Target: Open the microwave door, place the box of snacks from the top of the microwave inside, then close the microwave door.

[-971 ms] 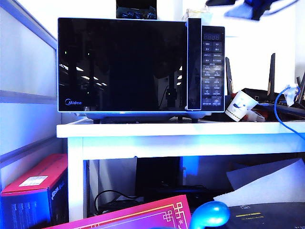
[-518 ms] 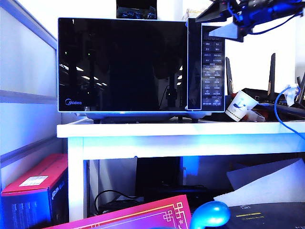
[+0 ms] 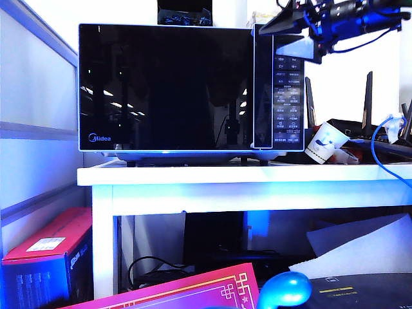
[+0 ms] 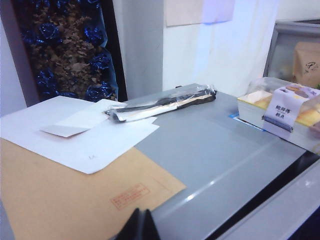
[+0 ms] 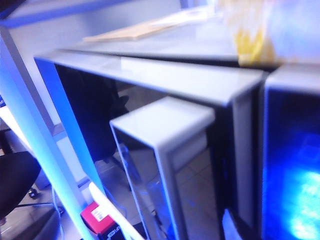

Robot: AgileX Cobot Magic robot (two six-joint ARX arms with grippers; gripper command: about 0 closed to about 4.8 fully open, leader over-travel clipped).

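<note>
The microwave [image 3: 286, 90] stands on a white table [image 3: 193, 175], and the microwave door [image 3: 167, 87] is shut. My right gripper [image 3: 273, 37] hangs open at the microwave's upper right corner, in front of the top of the button panel and touching nothing. The right wrist view looks along the door's silver handle strip [image 5: 165, 120], with both fingertips [image 5: 228, 225] showing. The box of snacks [image 4: 280, 112], pale with a clear lid, lies on the microwave's grey top [image 4: 215, 150]. My left gripper [image 4: 141, 226] hovers shut and empty over that top, well short of the box.
On the microwave's top lie a tan envelope [image 4: 65, 195], white papers [image 4: 85, 132], a wrapped dark utensil [image 4: 160, 102] and a black box with blue contents [image 4: 65, 50]. A paper cup [image 3: 322, 143] and cables sit to the microwave's right. Red boxes [image 3: 45, 251] stand left of and in front of the table.
My right arm has come down from the top right edge and moved left to the microwave's upper right corner. The door has stayed shut.
</note>
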